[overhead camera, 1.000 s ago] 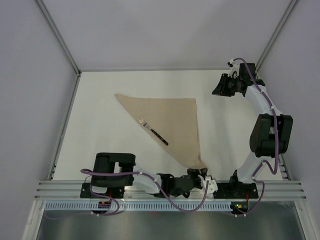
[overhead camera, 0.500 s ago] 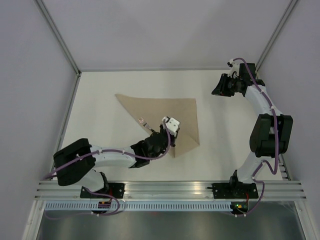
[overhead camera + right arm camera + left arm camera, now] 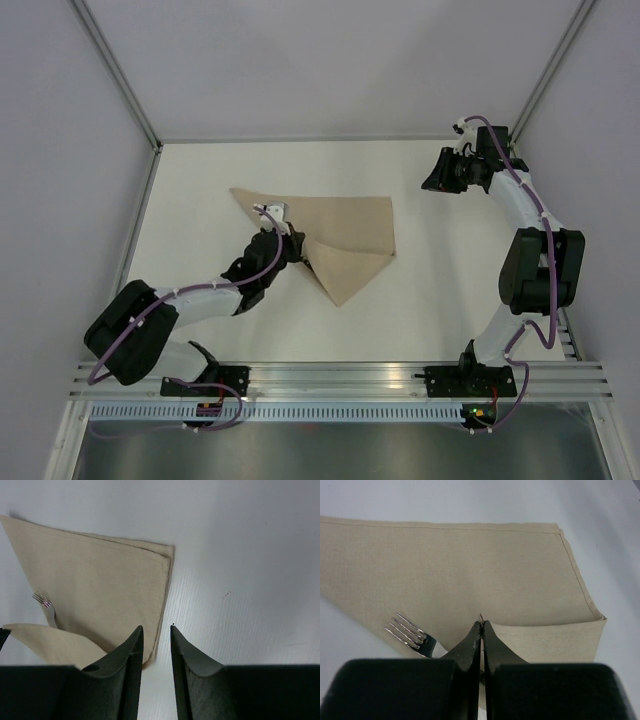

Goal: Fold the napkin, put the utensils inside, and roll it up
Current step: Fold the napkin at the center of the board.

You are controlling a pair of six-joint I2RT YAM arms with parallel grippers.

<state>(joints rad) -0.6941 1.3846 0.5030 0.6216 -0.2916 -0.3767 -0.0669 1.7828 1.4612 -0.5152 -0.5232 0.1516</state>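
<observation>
My left gripper (image 3: 481, 625) has just swept from the near edge of the bench (image 3: 200, 180) to the middle of the napkin (image 3: 350, 222), dragging the napkin's near corner along. Within 1 second the long point that reached toward me has shortened. The cloth now lies doubled, with a flap folded over its centre and a shorter point on its near side.

The jaws are pressed fully together. In the left wrist view a sliver of tan cloth shows between them, so I judge they have the corner pinched. The fork (image 3: 409, 632) sits on the napkin just left of those jaws. Its 4 tines poke out, while the handle is hidden under the flap and the gripper.

My right gripper (image 3: 156, 627) hangs beyond the napkin's far right corner, jaws partly apart with nothing in them.

To me this means the fork is now partly tucked inside, so rolling comes next. I should release the corner gently, or the flap may spring back.
</observation>
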